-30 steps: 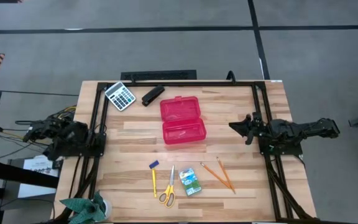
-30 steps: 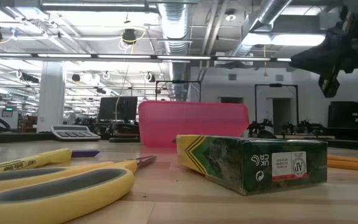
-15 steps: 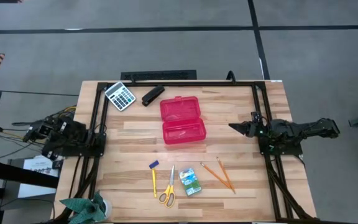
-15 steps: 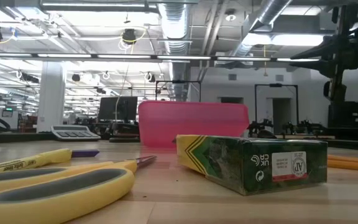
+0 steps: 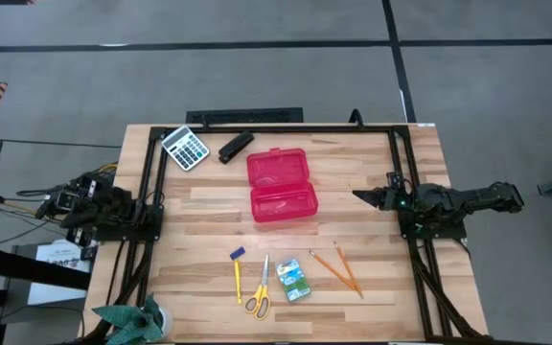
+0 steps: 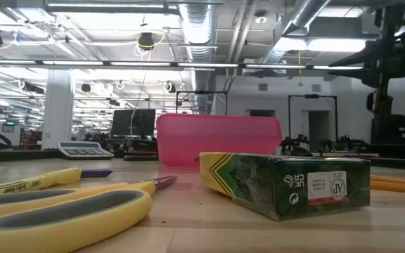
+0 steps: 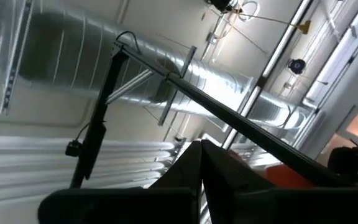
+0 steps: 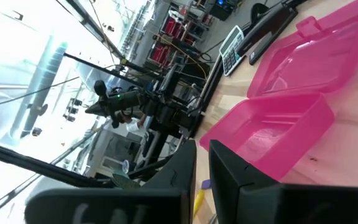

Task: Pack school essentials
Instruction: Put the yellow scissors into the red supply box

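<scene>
Nothing packed yet, judging by the layout. The right gripper point(image 5: 364, 196) hangs at the right edge of the light wooden table point(image 5: 372, 163), fingers nearly together w/ only a thin slit between them and nothing held (the right wrist view shows that gap plainly). It points at the open pink plastic pencil box point(image 5: 281, 186), which sits straight ahead of its tip. The two orange pencils point(image 5: 342, 268) lie closest to it, off toward the table's front edge on its own side, long axes running diagonally. Further from it in the same row: small green-and-white packet point(image 5: 294, 280), yellow-handled scissors point(image 5: 259, 288), yellow pen point(image 5: 237, 280), tiny blue piece point(image 5: 237, 254). The left gripper point(image 5: 65, 203) is in motion off the left edge, shut, far from everything. So right arm is prob. the nearer one for the pencils.
</scene>
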`<state>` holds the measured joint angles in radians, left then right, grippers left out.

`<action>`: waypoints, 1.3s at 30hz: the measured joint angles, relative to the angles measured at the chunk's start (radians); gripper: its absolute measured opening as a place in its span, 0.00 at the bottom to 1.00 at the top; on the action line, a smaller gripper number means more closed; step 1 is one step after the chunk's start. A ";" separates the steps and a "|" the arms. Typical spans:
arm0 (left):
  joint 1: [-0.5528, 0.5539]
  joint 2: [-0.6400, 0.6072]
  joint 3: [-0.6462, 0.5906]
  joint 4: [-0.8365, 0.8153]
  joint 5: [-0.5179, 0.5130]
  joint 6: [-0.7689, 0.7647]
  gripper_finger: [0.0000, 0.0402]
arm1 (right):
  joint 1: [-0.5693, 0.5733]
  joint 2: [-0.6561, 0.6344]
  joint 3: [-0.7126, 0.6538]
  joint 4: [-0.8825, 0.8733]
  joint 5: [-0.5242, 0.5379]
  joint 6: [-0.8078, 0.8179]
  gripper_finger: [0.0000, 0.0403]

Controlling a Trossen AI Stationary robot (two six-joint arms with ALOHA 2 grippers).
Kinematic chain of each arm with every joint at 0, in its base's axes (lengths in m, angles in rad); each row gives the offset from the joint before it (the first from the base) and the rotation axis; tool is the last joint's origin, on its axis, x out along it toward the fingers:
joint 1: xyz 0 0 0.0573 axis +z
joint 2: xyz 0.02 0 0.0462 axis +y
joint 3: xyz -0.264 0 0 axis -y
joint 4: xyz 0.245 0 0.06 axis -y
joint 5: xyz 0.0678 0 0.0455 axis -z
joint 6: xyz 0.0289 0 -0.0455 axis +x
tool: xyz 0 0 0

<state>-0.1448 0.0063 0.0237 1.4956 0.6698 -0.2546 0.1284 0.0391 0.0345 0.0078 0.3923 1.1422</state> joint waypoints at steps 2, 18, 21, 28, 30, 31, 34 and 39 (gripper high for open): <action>0.000 0.000 0.000 0.005 -0.016 0.007 0.00 | 0.000 0.000 0.000 0.000 0.000 0.020 0.13; 0.000 0.158 0.216 -0.789 -0.840 -0.033 0.15 | -0.020 0.000 0.038 0.342 0.002 -0.220 0.21; 0.000 0.315 0.316 -0.859 -0.848 -0.078 0.26 | -0.020 0.005 0.107 0.310 0.003 -0.325 0.29; 0.000 0.593 0.545 -0.896 -0.775 -0.113 0.49 | -0.014 0.101 0.328 0.112 0.000 -0.483 0.51; 0.000 0.625 0.621 -1.012 -0.771 -0.143 0.54 | -0.002 0.145 0.428 -0.073 -0.018 -0.485 0.55; 0.000 0.631 0.657 -1.096 -0.772 -0.156 0.55 | 0.005 0.174 0.480 -0.166 -0.021 -0.479 0.56; 0.000 0.654 0.773 -1.371 -0.780 -0.194 0.59 | 0.026 0.274 0.639 -0.435 -0.024 -0.412 0.58; 0.000 0.669 0.910 -1.719 -0.780 -0.266 0.60 | 0.076 0.470 0.849 -0.853 -0.086 -0.238 0.58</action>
<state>-0.1444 0.6756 0.9341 -0.2229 -0.1106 -0.5204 0.2041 0.5089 0.8834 -0.8456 0.3065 0.9043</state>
